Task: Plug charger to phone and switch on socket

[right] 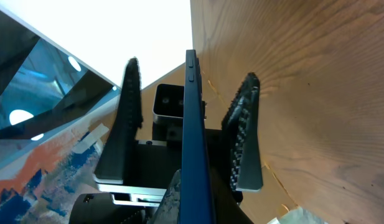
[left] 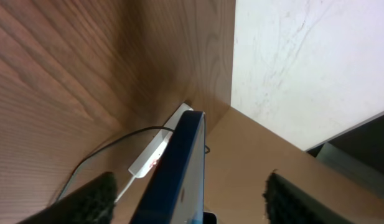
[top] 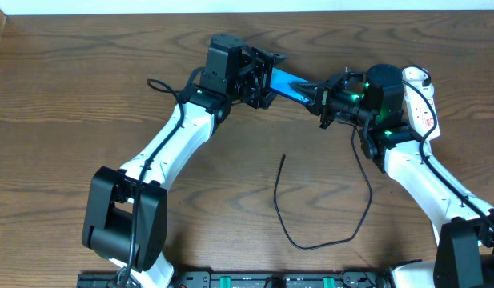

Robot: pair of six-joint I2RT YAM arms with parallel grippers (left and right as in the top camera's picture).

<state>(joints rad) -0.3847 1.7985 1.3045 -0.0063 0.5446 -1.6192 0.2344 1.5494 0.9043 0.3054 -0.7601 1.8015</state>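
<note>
The phone (top: 291, 82), blue-screened, is held edge-up above the table between both grippers. My right gripper (top: 319, 98) is shut on its right end; in the right wrist view (right: 195, 199) the phone (right: 193, 124) runs up from my fingers. My left gripper (top: 267, 76) is open, its fingers wide on either side of the phone's left end without touching it (left: 185, 199). The charger (top: 311, 244) lies loose on the table, plug tip (top: 284, 158) free. The socket (top: 421, 96) lies right of my right arm, partly hidden; it also shows in the left wrist view (left: 155, 151).
The table's back edge and a white wall run behind the arms (top: 351, 6). Both arm bases stand at the front edge (top: 122, 216). The charger cable loops across the middle front of the table.
</note>
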